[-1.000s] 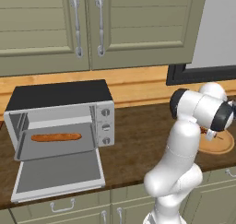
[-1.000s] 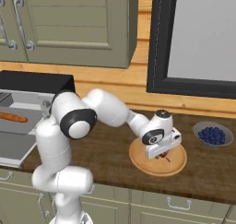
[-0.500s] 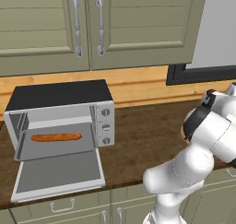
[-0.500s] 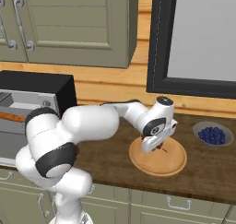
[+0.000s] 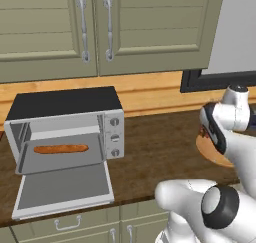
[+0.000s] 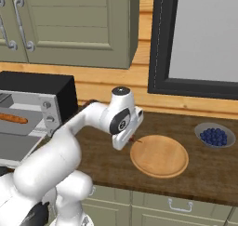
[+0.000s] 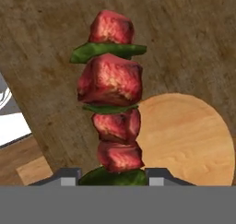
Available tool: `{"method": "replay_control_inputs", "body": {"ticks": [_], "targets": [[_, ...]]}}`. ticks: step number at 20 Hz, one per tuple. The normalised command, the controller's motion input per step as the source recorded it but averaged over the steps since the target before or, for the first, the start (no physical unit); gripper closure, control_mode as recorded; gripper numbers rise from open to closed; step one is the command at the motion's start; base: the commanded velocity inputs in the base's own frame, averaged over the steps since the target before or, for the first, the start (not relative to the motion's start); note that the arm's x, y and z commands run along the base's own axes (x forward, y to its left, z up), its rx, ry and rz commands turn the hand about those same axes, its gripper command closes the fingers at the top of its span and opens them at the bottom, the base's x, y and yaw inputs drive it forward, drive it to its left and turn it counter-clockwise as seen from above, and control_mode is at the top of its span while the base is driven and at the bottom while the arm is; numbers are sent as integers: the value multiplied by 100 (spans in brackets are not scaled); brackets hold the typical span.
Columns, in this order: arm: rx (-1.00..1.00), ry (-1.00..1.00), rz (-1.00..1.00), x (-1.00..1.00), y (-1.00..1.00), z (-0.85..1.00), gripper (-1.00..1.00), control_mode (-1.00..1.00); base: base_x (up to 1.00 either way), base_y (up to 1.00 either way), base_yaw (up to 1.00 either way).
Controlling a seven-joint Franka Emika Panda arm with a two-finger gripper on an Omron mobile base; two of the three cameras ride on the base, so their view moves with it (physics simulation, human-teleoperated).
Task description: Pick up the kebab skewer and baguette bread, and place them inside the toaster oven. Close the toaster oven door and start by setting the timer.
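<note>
Hand view: you are looking straight along a kebab skewer (image 7: 113,98) of red-brown meat chunks with green pepper slices between them. It rises from between the two small dark fingertips (image 7: 69,176) at the bottom edge, so the two-finger gripper (image 7: 112,178) is clamped on the skewer's lower end. Behind it lie the dark brown wooden counter (image 7: 55,57) and a round pale wooden plate (image 7: 193,140), bare, with the skewer lifted clear above it.

Right base view: you see the white arm bent across the counter (image 6: 204,169), with the gripper (image 6: 126,140) hanging just beside the left rim of the wooden plate (image 6: 159,156). A sliver of the skewer (image 6: 135,138) peeks out at the hand. To the right, well apart from the plate, sits a small grey bowl of dark blue berries (image 6: 214,136).

Left base view: the boxy silver-fronted toaster oven with a black top (image 5: 65,101) stands at the left of the counter (image 5: 155,147). Its silver-framed door (image 5: 64,189) is dropped fully open, lying flat toward you. The long slim orange-brown baguette bread (image 5: 60,148) lies lengthwise on the grey floor inside the oven cavity. Three round knobs (image 5: 115,137) run down the oven's right side. Green-grey cabinet doors with silver handles (image 5: 95,27) hang above.
</note>
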Motion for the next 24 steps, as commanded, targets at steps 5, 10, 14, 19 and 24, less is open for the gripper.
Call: {"method": "replay_control_inputs", "body": {"ticks": [5, 10, 14, 19, 24], "targets": [[-1, 0, 13, -14, 100, 47, 100, -100, 0, 0, 0], [0, 0, 6, 0, 100, 41, 100, -100, 0, 0, 0], [0, 0, 5, 0, 100, 34, 100, -100, 0, 0, 0], [-1, 0, 5, 0, 100, 14, 100, -100, 0, 0, 0], [-1, -2, 6, 0, 100, 0, 100, -100, 0, 0, 0]]}}
